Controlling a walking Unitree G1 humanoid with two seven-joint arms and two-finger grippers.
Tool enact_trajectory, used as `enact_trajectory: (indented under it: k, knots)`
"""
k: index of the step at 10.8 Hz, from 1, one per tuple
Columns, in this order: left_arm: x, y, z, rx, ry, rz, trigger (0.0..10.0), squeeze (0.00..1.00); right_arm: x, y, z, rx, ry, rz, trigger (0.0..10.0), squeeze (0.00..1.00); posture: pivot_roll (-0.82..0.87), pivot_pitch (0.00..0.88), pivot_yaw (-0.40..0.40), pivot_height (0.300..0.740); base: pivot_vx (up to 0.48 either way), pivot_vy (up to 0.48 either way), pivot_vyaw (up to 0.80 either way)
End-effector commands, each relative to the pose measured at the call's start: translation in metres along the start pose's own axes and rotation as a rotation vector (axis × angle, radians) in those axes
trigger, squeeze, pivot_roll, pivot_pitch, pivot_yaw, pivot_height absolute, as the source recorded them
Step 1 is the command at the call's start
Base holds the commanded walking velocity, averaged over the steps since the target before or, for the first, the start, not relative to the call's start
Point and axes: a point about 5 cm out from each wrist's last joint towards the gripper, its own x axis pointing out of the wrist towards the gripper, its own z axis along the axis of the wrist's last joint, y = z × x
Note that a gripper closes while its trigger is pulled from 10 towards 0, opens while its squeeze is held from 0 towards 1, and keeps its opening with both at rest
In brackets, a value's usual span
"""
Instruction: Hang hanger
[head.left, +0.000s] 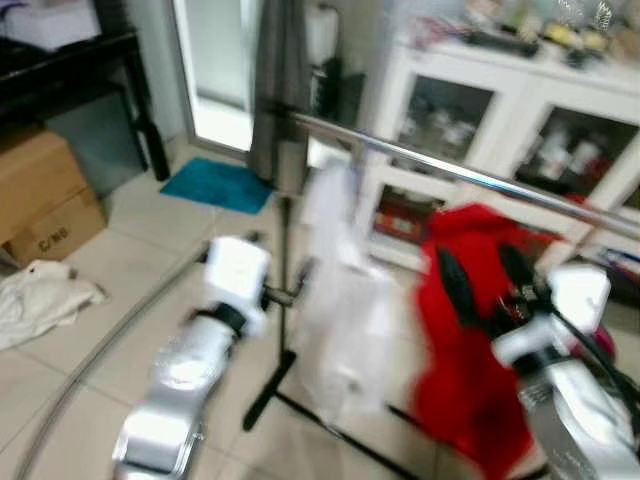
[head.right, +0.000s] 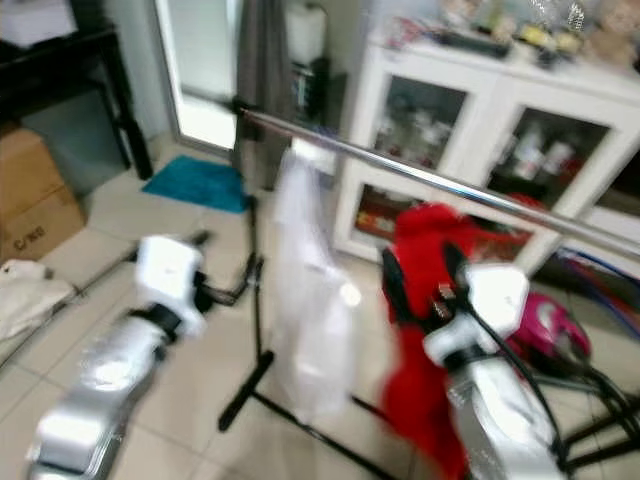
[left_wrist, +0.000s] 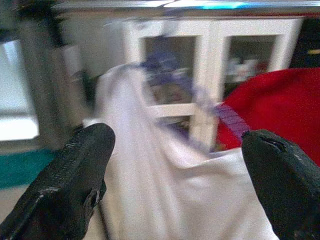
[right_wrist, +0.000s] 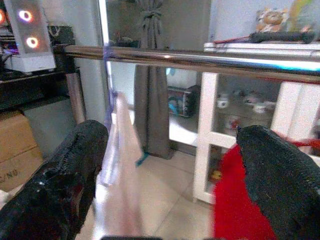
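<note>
With both pairs of fingers spread and empty, the right gripper (head.right: 418, 278) is raised in front of a red garment (head.right: 425, 300) below the chrome rail (head.right: 420, 175), and the left gripper (left_wrist: 175, 180) faces a white garment (head.right: 310, 300) hanging from that rail on a purple hanger (left_wrist: 170, 75). Behind the rail stands a white glass-door cabinet (head.right: 500, 130).

A chrome rail (head.right: 450, 185) carries a white garment (head.right: 310, 300) at left and a red garment (head.right: 425, 330) at right.
</note>
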Motion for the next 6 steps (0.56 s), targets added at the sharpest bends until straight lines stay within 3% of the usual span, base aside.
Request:
enact_trajectory:
  k: [1,4,5,6]
  knots:
    - [-0.005,0.002,0.003,0.021,-0.007,-0.043,10.0,0.70,-0.003,0.000,0.006,-0.016,-0.011,0.032,10.0,1.00,0.07,0.000,-0.052,0.740,0.000,0.000,0.00]
    - [-0.012,-0.006,0.006,0.006,0.008,-0.252,10.0,0.65,-0.002,-0.016,0.009,0.000,0.133,-0.057,10.0,0.99,0.06,0.000,-0.044,0.740,0.000,0.000,0.00]
    - [-0.015,-0.010,0.008,-0.018,0.017,-0.342,10.0,0.40,0.012,-0.016,0.009,0.020,0.191,-0.096,10.0,0.00,0.05,0.000,-0.038,0.740,0.000,0.000,0.00]
    - [-0.017,-0.011,0.008,-0.038,0.040,-0.408,10.0,0.06,0.026,-0.024,0.009,0.009,0.237,-0.192,10.0,0.00,0.05,0.000,-0.036,0.740,0.000,0.000,0.00]
